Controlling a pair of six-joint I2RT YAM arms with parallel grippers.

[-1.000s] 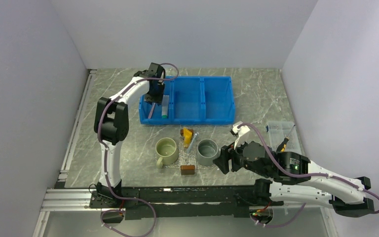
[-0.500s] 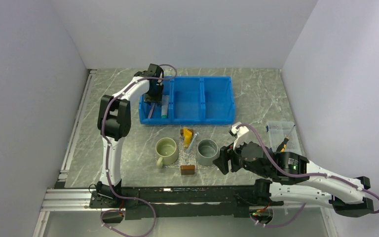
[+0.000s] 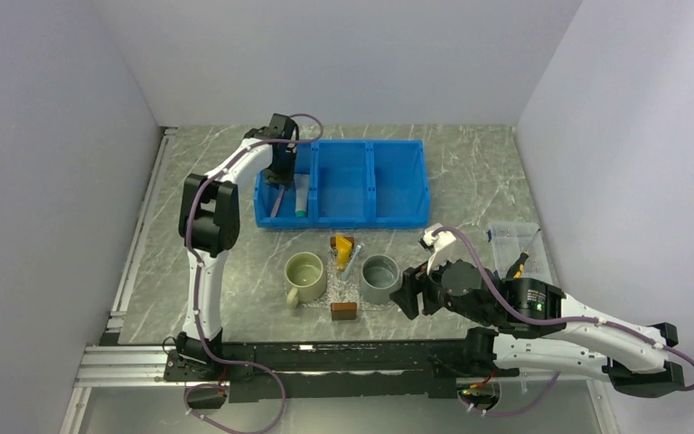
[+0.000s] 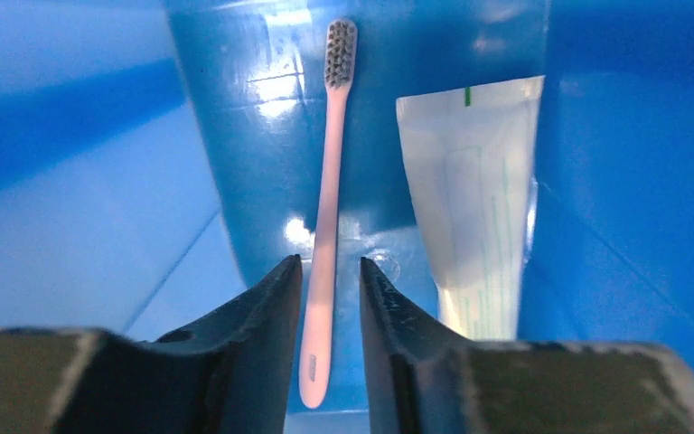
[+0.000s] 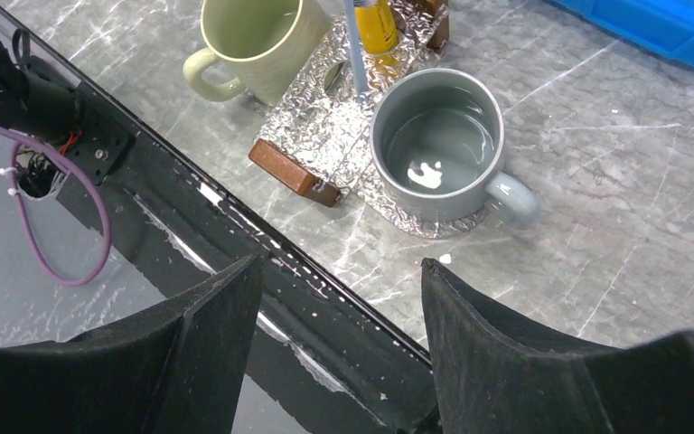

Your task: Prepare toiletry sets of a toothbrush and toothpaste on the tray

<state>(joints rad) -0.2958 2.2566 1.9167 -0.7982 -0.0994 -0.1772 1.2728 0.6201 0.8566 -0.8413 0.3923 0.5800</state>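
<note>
L gripper point(image 4: 330, 262) nudged a bit within the blue bin's point(image 4: 72, 181) left compt over the last sec, jaws narrowing. Now straddling the pink toothbrush point(image 4: 330, 172) handle, small gap left, not clamped yet. White toothpaste point(image 4: 479, 208) lies just beside it. R gripper point(image 5: 339, 267) wide open, empty, near the tray point(image 5: 325, 117). Looks like the brush pick is imminent.

Blue bin point(image 4: 72, 181), left compartment: walls close on both flanks of the left tool point(image 4: 327, 262); its jaws, narrowly parted, straddle the pink toothbrush point(image 4: 330, 181) handle; white toothpaste point(image 4: 479, 208) takes the floor just right, along the wall
Tray point(image 5: 325, 108): green mug point(image 5: 253, 36) and grey mug point(image 5: 438, 145) flank a slim lane, taken by yellow toothpaste point(image 5: 375, 23) and pale toothbrush point(image 5: 354, 45); brown block point(image 5: 294, 172) at its near edge
Counter point(image 5: 614, 181) right of grey mug: open room
Right tool point(image 5: 339, 267): jaws wide, gap free
</note>
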